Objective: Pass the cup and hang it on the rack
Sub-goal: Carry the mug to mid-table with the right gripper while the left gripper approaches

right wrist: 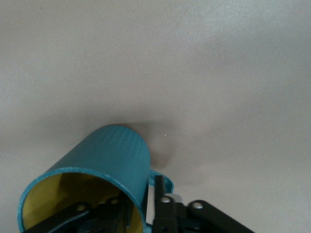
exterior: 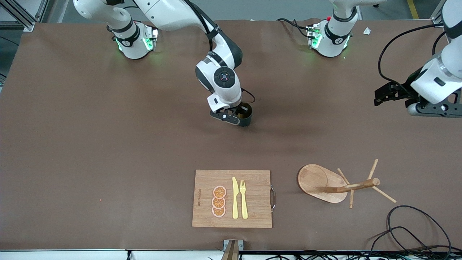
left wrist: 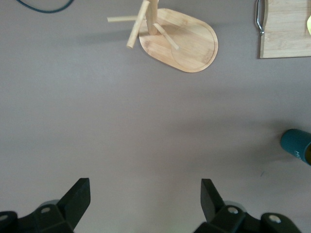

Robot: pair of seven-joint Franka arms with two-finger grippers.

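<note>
Right gripper (exterior: 241, 115) releases the cup (exterior: 246, 115) wall (left gripper (left wrist: 146, 199) gapes).

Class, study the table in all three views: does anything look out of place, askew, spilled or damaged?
Nothing stands out. The rack stands on its base beside the cutting board, where knife, fork and orange slices lie neatly. The right gripper releases the cup's wall; the left gripper waits open.

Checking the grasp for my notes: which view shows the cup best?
The right wrist view: the cup fills its lower left, teal wall, yellow inside and handle clear, with the right gripper opening at its wall. The front view shows the cup mostly hidden under that gripper. The left wrist view shows the cup at its right edge.
</note>
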